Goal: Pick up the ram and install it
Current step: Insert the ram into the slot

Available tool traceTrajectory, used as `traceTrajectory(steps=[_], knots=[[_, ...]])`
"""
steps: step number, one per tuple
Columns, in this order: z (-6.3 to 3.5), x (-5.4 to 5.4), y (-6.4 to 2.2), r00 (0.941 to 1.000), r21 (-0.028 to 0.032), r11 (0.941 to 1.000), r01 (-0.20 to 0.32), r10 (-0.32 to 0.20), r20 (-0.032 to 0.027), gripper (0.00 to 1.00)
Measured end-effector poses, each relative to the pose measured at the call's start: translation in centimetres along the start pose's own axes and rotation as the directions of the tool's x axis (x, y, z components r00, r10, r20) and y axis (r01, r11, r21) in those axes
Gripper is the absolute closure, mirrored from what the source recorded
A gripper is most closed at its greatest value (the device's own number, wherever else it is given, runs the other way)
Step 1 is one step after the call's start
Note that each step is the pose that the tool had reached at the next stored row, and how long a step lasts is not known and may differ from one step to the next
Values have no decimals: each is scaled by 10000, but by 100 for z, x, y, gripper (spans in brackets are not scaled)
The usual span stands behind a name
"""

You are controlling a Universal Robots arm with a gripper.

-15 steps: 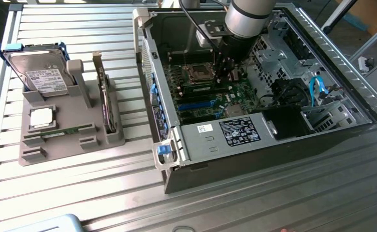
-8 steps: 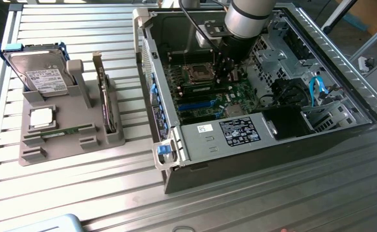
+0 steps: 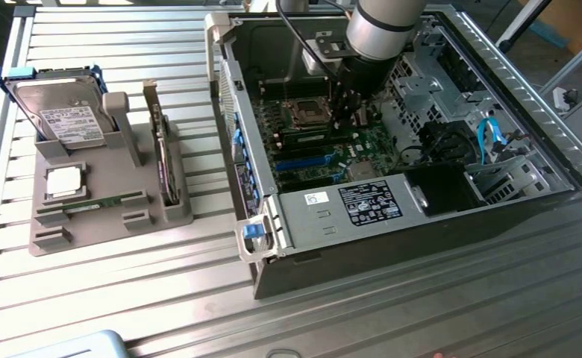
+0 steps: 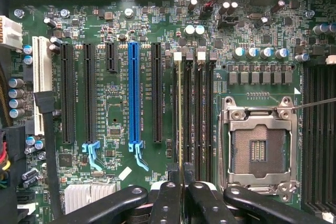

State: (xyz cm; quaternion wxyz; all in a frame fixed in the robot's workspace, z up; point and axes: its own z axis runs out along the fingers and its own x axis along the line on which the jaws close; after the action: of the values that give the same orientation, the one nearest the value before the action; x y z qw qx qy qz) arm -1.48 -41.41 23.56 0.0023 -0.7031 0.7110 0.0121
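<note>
One ram [image 4: 180, 114] was pinched edge-on in the nearly closed gripper [image 4: 182, 195], lined up along a memory slot [image 4: 175, 103] near the CPU socket [image 4: 261, 148]; spare ram [image 3: 102, 203] lay on the grey holder [image 3: 82, 225], 9 o'clock of the case [image 3: 316, 224]

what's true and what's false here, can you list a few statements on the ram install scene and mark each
1. The end effector is inside the open computer case, over the motherboard. True.
2. The CPU socket carries a cooler. False: it is bare and uncovered.
3. The end effector is shut on the ram, edge-on at the memory slots. True.
4. The hard drive is mounted in the case. False: it stands in the gray holder outside the case, at the exterior view's left.
</note>
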Motion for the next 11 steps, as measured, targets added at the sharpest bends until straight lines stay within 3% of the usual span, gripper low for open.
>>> traceTrajectory(steps=[11], knots=[[30,1,0,10000,2,10000,0,0,-1,88]])
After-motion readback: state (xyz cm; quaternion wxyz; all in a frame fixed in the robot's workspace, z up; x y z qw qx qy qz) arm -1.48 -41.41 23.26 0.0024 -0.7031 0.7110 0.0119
